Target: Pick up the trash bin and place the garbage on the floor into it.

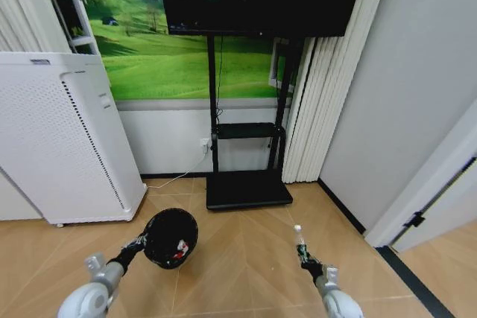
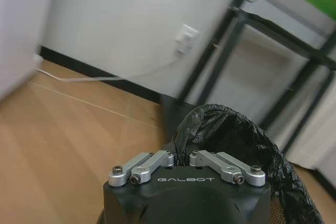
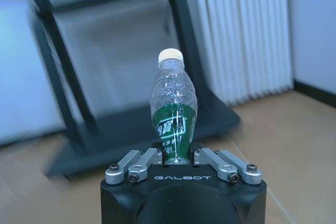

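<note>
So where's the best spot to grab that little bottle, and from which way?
Probably the lower body, at the green label, coming from the base end. The right gripper holds the bottle that way: the bottle narrows at the label, so fingers seat there, and the capped end stays free for dropping into the trash bin.

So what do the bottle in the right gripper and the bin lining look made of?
The bottle looks like thin clear plastic: see-through ribbed walls, white cap, glossy green label. The trash bin, held by the left gripper, seems lined with a thin black plastic bag: crinkled, slightly shiny folds.
</note>
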